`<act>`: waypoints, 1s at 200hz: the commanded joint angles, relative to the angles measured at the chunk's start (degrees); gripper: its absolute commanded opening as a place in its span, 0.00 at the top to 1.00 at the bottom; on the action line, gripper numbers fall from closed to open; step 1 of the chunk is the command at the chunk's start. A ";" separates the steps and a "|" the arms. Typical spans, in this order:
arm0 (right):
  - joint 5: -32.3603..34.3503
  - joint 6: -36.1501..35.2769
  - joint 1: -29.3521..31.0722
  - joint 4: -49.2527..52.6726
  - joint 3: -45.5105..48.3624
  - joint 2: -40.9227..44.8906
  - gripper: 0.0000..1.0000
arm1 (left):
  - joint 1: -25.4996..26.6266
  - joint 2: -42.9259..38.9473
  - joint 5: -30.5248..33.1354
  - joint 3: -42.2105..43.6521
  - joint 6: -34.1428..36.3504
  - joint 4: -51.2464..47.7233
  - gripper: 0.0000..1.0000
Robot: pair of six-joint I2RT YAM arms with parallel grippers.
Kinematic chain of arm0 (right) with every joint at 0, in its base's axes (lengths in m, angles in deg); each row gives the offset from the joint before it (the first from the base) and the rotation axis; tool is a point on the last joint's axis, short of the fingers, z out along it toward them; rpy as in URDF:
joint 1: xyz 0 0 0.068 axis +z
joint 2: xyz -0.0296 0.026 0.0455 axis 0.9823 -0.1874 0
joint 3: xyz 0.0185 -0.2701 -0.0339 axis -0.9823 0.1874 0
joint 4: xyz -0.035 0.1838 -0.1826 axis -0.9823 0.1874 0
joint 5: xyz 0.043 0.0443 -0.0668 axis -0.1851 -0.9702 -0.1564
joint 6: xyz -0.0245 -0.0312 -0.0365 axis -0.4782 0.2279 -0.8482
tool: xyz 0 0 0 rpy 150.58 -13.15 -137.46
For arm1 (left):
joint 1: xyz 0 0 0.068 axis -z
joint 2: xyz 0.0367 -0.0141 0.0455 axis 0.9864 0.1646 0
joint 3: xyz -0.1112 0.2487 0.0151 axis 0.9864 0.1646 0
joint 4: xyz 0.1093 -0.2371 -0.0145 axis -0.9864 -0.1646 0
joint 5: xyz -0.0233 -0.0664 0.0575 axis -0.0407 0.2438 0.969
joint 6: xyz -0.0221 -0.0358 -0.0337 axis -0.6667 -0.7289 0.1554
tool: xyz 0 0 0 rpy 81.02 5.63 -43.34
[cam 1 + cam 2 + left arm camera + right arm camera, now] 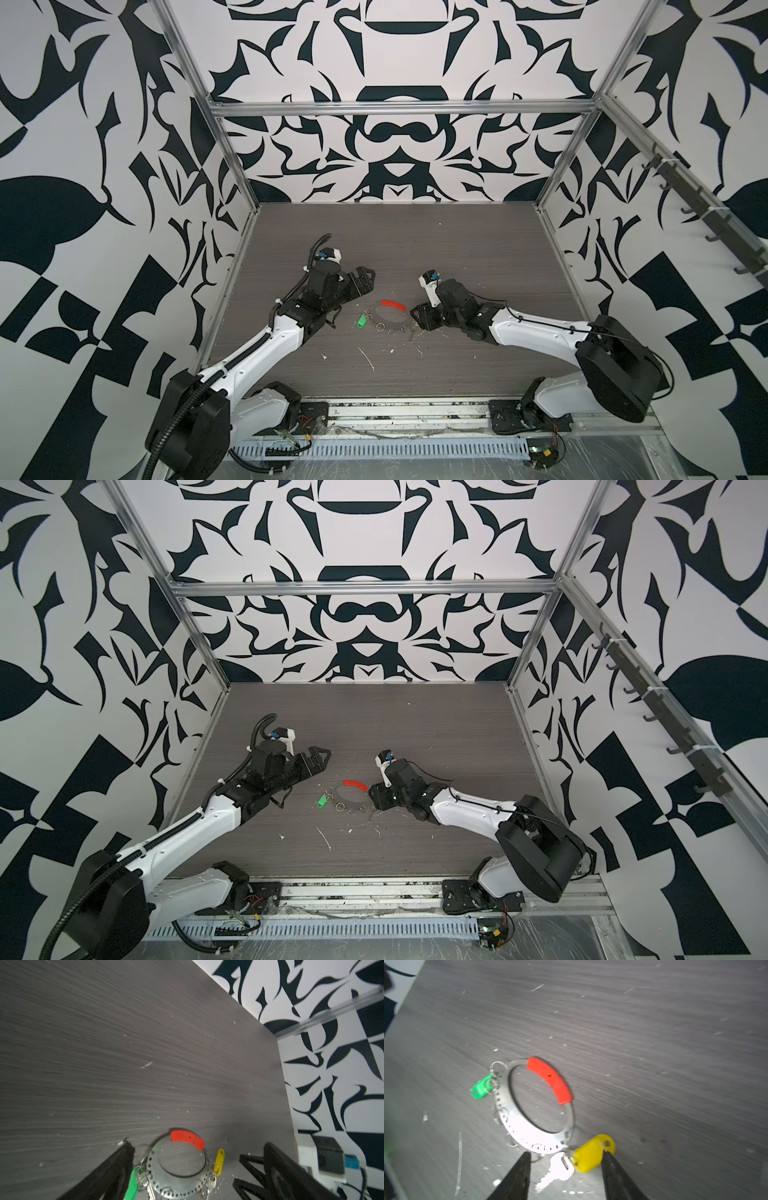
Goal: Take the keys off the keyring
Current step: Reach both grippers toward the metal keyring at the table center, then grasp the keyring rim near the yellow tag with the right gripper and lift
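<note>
The keyring (508, 1113), a perforated metal hoop with a red segment (550, 1080), lies flat on the grey table. The green tag (480, 1088) hangs off its left side, also seen in both top views (361, 321) (321, 802). My right gripper (566, 1153) (417, 318) is low at the hoop's edge, jaws apart. They straddle the yellow tag (588, 1154) and a silver key (560, 1167), and one finger (614, 1176) is above the tag's edge. In the top views the yellow tag is hidden under that gripper. My left gripper (365, 282) (185, 1151) is wide open, left of and behind the hoop, holding nothing.
White scraps and scratches (365, 357) litter the table in front of the keyring. Patterned walls with aluminium posts enclose three sides. A metal rail (407, 409) carrying both arm bases runs along the front edge. A hook rack (706, 216) hangs on the right wall.
</note>
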State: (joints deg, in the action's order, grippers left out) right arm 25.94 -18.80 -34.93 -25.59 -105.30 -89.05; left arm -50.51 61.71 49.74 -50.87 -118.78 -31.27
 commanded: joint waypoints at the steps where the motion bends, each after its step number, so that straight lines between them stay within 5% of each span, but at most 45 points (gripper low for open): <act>1: -0.29 -3.03 0.55 -3.03 -1.95 -0.78 0.49 | 0.22 0.96 -1.62 -2.83 2.59 -5.96 0.01; 45: -0.69 -4.56 0.55 -3.13 -2.83 -4.15 0.62 | 0.24 2.52 -7.35 -1.27 2.49 -0.18 0.20; 200: -1.73 -5.27 0.53 -3.86 -3.92 -8.95 0.81 | 0.22 0.92 -9.06 -0.01 2.63 1.13 0.17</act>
State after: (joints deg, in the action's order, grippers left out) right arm 24.85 -23.63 -34.38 -28.06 -107.27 -98.12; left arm -50.18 63.92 41.30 -51.70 -116.33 -30.73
